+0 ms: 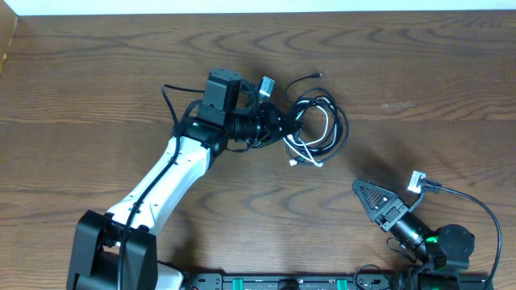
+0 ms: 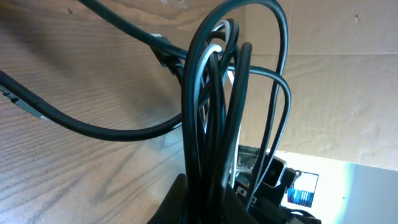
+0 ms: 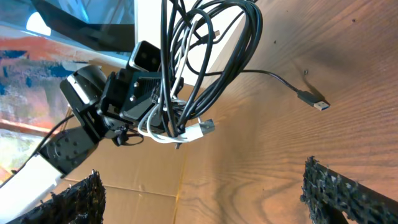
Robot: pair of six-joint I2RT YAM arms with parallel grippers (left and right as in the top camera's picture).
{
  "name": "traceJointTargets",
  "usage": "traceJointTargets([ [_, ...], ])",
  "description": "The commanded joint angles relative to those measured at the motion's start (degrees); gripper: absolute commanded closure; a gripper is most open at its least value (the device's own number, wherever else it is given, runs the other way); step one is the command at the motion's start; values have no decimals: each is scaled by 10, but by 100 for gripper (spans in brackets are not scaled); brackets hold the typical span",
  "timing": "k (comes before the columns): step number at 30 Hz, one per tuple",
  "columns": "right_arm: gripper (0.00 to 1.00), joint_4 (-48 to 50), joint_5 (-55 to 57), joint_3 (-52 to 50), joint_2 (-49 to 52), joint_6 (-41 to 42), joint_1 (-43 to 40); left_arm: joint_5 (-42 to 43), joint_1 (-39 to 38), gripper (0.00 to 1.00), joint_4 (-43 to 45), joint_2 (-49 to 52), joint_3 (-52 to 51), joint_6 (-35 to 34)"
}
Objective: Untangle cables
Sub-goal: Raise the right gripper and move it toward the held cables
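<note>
Left tool [image 1: 280,125]: clenched on the cables [image 1: 326,129], reaching in from the near left corner to the middle of the bench [image 1: 97,80]. Holds a bundle of several black loops with one white cord [image 1: 310,155] threaded through them. Spreads to the right of the grip in the overhead view, with a loose black plug end [image 1: 320,75] trailing toward the far edge and white plug ends [image 1: 295,163] on the near side. Seen from the left wrist as a tight sheaf of black strands [image 2: 211,124] rising out of the grip, one white strand among them. Seen from the right wrist as loops gathered at the left tool, with one black lead and its metal plug [image 3: 316,104] running off alone over the wood. Cannot tell whether the bundle touches the bench. Right tool [image 1: 371,195]: released, fingers [image 3: 348,193] wide apart, sited near the right front corner, well apart from the cables.
</note>
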Motion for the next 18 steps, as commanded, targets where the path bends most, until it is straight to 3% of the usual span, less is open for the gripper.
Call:
traceJointTargets([
  [1,1,12,5,0,0,17,-3,21,3,92,3,-4,2,15],
  [6,1,50,-7,0,0,15,-3,21,3,92,-4,-4,2,15],
  [18,1,50,35,19,63,-95,-3,19,2,92,-4,-4,2,15],
])
